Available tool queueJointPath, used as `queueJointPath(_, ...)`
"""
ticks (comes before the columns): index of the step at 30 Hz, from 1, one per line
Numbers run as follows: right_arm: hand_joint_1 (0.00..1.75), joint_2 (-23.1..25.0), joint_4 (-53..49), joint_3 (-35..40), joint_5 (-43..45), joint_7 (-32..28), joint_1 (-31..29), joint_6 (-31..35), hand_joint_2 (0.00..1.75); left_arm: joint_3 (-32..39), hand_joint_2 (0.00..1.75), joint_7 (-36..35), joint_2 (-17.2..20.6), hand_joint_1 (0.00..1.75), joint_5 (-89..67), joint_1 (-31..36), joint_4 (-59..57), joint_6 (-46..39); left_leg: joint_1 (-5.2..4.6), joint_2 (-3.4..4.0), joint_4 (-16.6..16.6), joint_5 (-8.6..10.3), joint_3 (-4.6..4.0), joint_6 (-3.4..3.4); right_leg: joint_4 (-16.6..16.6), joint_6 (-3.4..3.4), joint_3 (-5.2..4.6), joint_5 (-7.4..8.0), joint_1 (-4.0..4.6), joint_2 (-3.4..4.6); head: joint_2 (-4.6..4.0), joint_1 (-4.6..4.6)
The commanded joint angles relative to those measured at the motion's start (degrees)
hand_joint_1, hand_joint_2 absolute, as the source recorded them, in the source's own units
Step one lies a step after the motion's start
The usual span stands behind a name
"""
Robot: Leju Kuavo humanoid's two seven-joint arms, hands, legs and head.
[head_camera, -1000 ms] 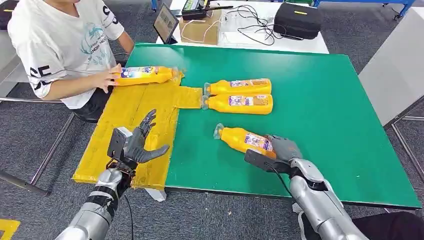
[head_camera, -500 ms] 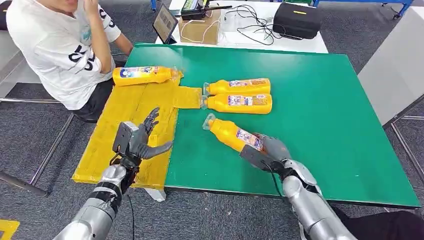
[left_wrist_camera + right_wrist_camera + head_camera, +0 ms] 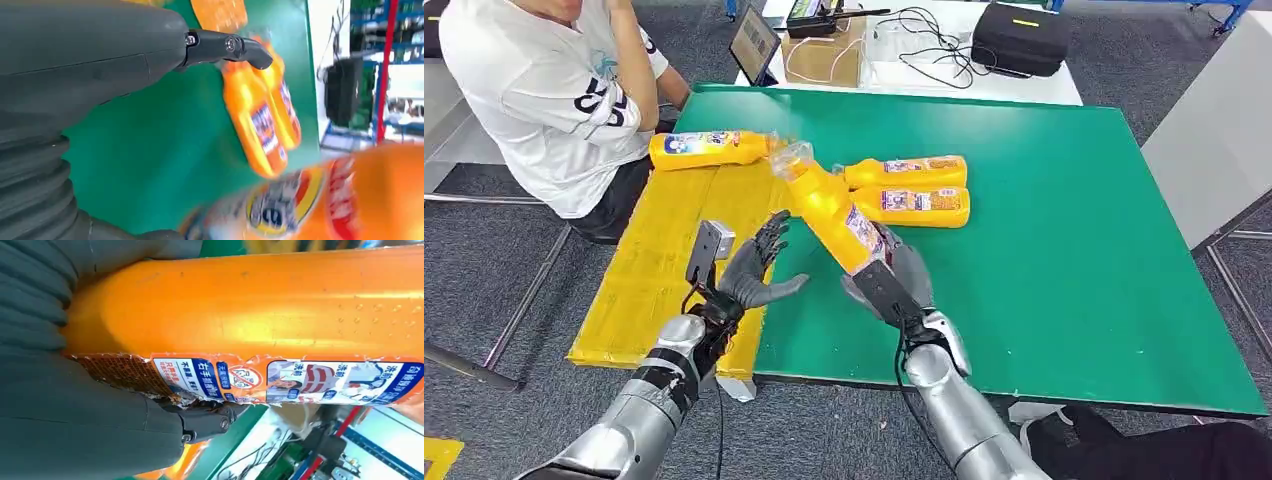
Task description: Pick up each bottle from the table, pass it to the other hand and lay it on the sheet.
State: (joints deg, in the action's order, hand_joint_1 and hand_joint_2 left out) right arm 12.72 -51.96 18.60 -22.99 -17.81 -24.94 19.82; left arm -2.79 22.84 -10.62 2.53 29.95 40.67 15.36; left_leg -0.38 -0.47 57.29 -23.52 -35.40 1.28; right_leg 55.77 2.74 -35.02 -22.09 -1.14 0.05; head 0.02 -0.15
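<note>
Fingers [image 3: 902,262] of the right hand [image 3: 892,280] wrapped round the base end of the lifted bottle [image 3: 829,207], gripping it firmly, cap end raised and tilted toward the far left, clear of the worktop [image 3: 1064,230]. In the right wrist view, same grip seen close: orange body and label pressed against the dark palm. Left hand [image 3: 759,275] spread wide and empty, palm turned toward the bottle, waiting near the edge where the yellow sheet [image 3: 664,260] meets the green surface. Not yet touching the bottle; a clear gap between the two.

Judged to be the handover step: bottle picked up, carried across, not yet passed. Next move likely calls for bringing the bottle's middle into the open left palm, closing round it well clear of the right hand's hold, then letting go on the right only once the left grip is sure. Smooth, rounded body, so probably prone to slipping if released early.

One bottle on the sheet [image 3: 709,149] at its far end. Two waiting bottles [image 3: 909,190] side by side on the green. Seated person [image 3: 544,90] just beyond the sheet.
</note>
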Motion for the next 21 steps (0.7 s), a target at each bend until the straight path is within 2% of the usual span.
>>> queueJointPath(1,1.75,1.4,5.2,2.1,1.0,-0.4,-3.8,0.3,1.75,-3.7,1.75,-1.0,0.1,0.0,1.9,2.8,-1.2,0.2,0.07,0.06,0.0,-0.08,0.1,-0.08,0.0,-0.11,0.11,-0.06,0.08,0.03,-0.02,0.0)
queueJointPath(10,1.75,2.9,8.5,7.0,0.6,0.0,-3.0,-1.7,1.75,-6.9,1.75,-2.6,0.1,0.0,6.0,1.9,4.7,-0.4,0.14,0.1,0.1,-0.15,0.19,-0.12,0.0,-0.14,0.19,-0.11,0.15,0.05,-0.02,0.0)
queueJointPath(21,1.75,2.8,11.3,11.5,-2.1,1.2,-3.4,-3.7,1.75,-7.4,1.75,-2.5,1.3,0.0,8.3,1.1,5.6,0.3,0.1,0.04,0.0,-0.11,0.15,-0.11,0.0,-0.13,0.17,-0.1,0.11,0.02,-0.02,0.0)
